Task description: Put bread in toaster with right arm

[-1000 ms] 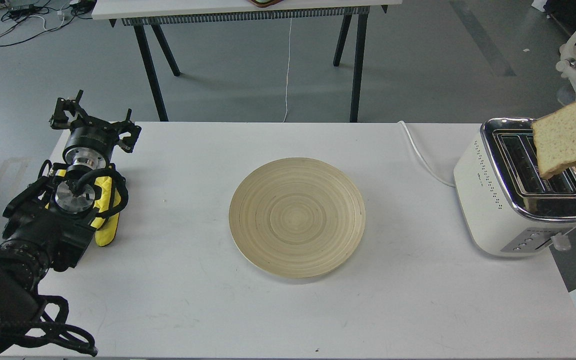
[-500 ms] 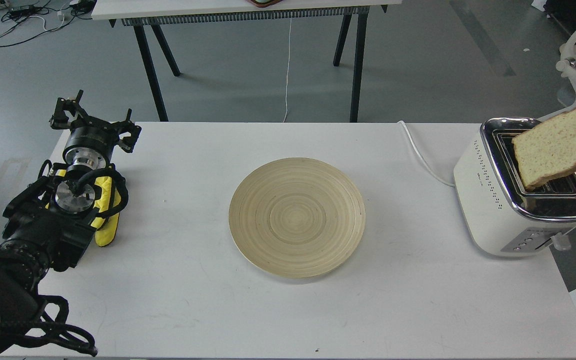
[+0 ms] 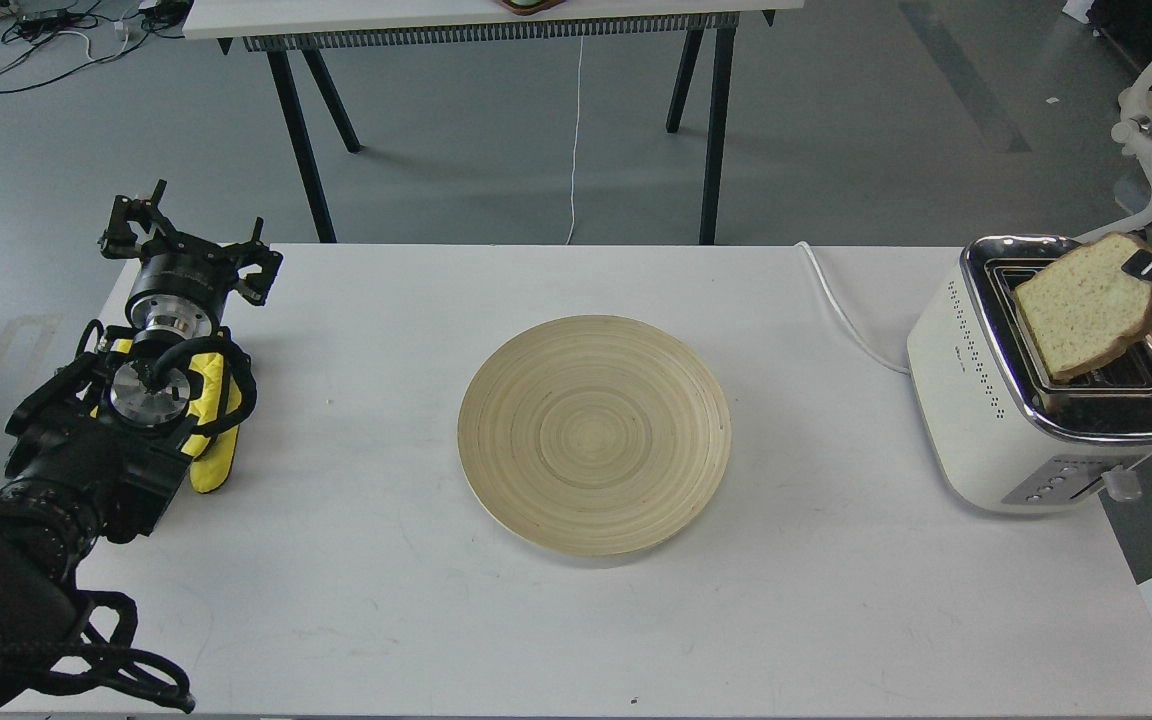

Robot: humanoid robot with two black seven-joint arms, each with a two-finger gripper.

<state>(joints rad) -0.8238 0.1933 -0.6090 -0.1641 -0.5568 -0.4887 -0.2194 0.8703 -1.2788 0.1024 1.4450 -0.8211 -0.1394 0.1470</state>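
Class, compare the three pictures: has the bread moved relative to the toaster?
Yes. The bread has moved down and left, toward the slots of the toaster.

Bright, even overhead light washes the white desk [image 3: 356, 600], leaving only soft, faint shadows under the plate [image 3: 594, 434] and beside the toaster [image 3: 1031, 400]. The toaster's chrome top throws small glints. Focus is sharp across the view, with no visible blur or edge distortion

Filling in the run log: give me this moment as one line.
bread: tilted, lower corner entering toaster slot | right gripper: holding bread's top edge | left gripper: idle | plate: bare
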